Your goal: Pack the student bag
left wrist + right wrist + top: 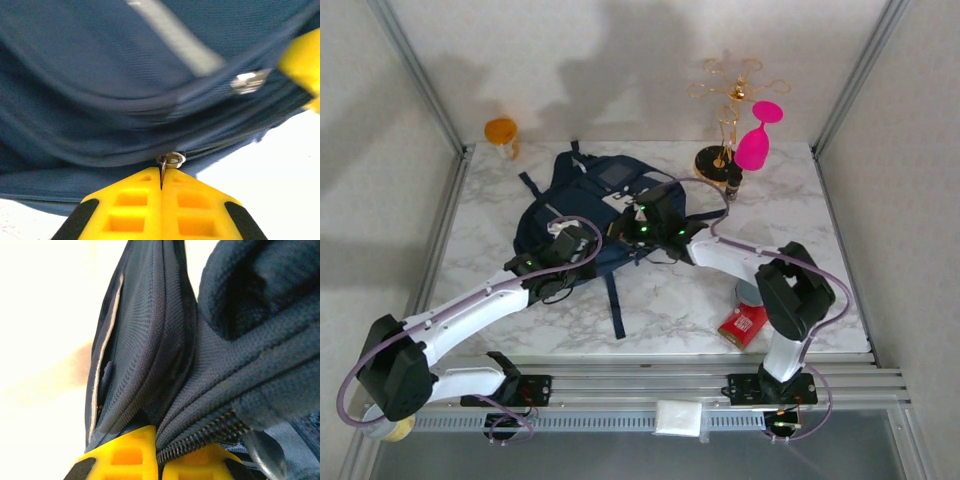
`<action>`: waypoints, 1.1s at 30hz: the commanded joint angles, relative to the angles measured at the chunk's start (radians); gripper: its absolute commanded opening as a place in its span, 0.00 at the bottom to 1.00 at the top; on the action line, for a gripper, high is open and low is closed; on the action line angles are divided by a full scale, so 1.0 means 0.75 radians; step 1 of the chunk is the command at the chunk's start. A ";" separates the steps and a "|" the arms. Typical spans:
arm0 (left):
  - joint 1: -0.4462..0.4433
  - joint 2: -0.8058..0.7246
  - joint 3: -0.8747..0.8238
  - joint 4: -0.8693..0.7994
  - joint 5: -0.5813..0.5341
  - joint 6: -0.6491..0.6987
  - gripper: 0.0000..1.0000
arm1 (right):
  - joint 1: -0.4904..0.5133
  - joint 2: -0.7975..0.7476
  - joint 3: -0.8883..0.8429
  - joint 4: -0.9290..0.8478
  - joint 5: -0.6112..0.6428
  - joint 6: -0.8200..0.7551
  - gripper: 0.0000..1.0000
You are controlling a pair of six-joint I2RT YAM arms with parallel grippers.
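Note:
The student bag (588,190), navy with a grey square patch, lies at the table's middle back. My left gripper (572,243) is at the bag's near-left edge. In the left wrist view its yellow fingers (131,200) are shut on the bag's metal zipper pull (172,160), which sticks out between the tips. My right gripper (638,226) is at the bag's right side. The right wrist view shows it shut (159,440) on a fold of the bag's fabric (150,350) beside a row of zipper teeth (205,439).
An orange cup (502,132) stands at the back left. A gold rack (728,100) with a pink glass (757,140) stands at the back right. A red box (744,325) lies near the right arm's base. A dark strap (614,305) trails toward the front edge.

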 commanded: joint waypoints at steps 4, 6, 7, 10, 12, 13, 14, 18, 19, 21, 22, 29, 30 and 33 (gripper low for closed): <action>0.024 -0.023 -0.053 -0.196 -0.031 -0.037 0.00 | -0.293 -0.137 0.031 -0.223 -0.220 -0.380 0.00; 0.022 -0.023 -0.057 -0.173 0.016 -0.043 0.00 | -0.357 -0.141 0.054 -0.298 -0.176 -0.408 0.00; 0.020 -0.025 -0.064 -0.154 0.031 -0.046 0.00 | -0.367 -0.159 0.047 -0.312 -0.101 -0.409 0.00; 0.016 -0.004 -0.075 -0.081 0.073 -0.046 0.00 | -0.307 -0.189 -0.002 -0.255 -0.055 -0.354 0.07; 0.010 0.015 -0.067 -0.046 0.086 -0.044 0.00 | -0.280 -0.187 -0.023 -0.268 -0.052 -0.296 0.28; 0.008 0.028 -0.057 -0.038 0.087 -0.044 0.00 | -0.265 -0.209 -0.054 -0.254 -0.033 -0.257 0.38; 0.003 0.035 -0.051 -0.033 0.084 -0.044 0.00 | -0.245 -0.238 -0.087 -0.228 -0.014 -0.224 0.45; -0.004 0.036 -0.063 0.012 0.089 -0.045 0.00 | -0.118 -0.347 -0.240 -0.108 0.058 -0.026 0.62; -0.005 0.034 -0.068 0.016 0.090 -0.046 0.00 | -0.091 -0.361 -0.282 -0.060 0.061 0.035 0.65; -0.004 0.028 -0.079 0.036 0.087 -0.046 0.00 | -0.036 -0.359 -0.353 0.015 0.074 0.155 0.68; -0.004 0.027 -0.084 0.045 0.086 -0.046 0.00 | 0.001 -0.354 -0.373 0.032 0.093 0.190 0.69; -0.004 0.027 -0.096 0.118 0.135 -0.030 0.00 | 0.152 -0.247 -0.303 0.122 0.220 0.331 0.73; -0.004 0.027 -0.098 0.120 0.134 -0.026 0.00 | 0.155 -0.227 -0.283 0.127 0.234 0.340 0.73; -0.004 0.018 -0.109 0.121 0.123 -0.019 0.00 | 0.157 -0.190 -0.217 0.159 0.271 0.330 0.66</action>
